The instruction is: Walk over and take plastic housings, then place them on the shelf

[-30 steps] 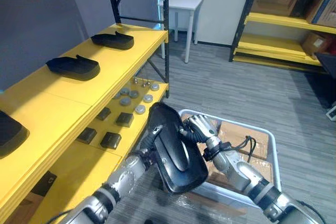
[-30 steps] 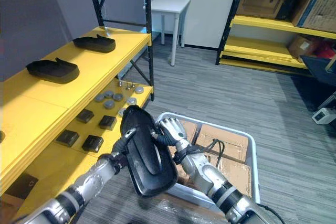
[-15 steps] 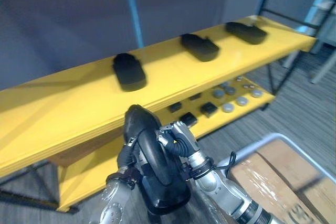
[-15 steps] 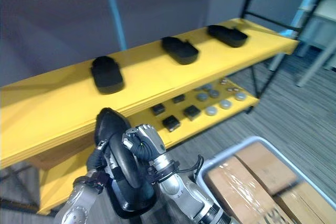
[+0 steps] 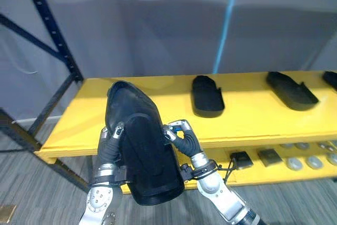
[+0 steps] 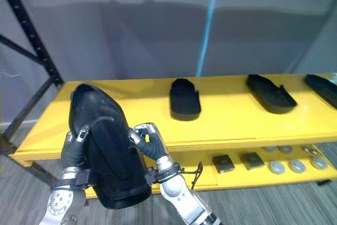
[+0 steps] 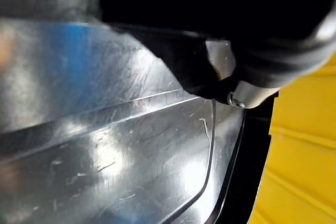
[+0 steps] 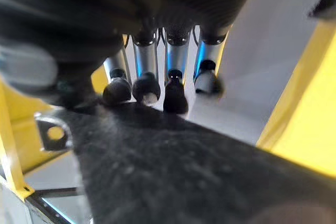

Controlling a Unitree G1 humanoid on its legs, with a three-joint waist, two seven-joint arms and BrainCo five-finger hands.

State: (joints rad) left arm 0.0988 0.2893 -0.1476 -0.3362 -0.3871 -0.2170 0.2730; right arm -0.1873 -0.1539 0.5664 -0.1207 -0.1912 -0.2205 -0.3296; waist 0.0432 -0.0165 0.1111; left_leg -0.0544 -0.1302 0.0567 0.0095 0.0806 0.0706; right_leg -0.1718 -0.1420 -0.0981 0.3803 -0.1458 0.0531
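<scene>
Left eye view: you hold one black plastic housing (image 5: 143, 148) upright between both hands, in front of the yellow shelf (image 5: 247, 125) and not resting on its top board.

Left hand (image 5: 109, 142): fingers hooked over the housing's left edge. Right hand (image 5: 181, 136): fingers curled onto the right edge. The right wrist view shows its dark fingertips (image 8: 148, 88) pressed on the housing's matte surface. Both hands are clamped on the part, one per long side.

Judgement: the two-sided hold is there because the shell is broad and glossy inside (left wrist view), so likely too wide and slippery for one hand.

Shelf status: other housings lie flat on the top board. The nearest one (image 5: 207, 96) is right of your load and the next one (image 5: 291, 90) is well beyond it. They sit spaced in a row, each lengthwise front to back. Bare board lies between the nearest one and the shelf's left end, partly hidden behind your load. That is the likely slot. The lower board carries dark square blocks (image 5: 241, 157) and grey discs (image 5: 295, 163), which are not part of this job.

Step in hand, as I read it: carry done, placing to come. The next move calls for tipping the housing from upright to flat and setting it clear of its neighbour. Risk: the board's front lip catching the housing's lower end.
</scene>
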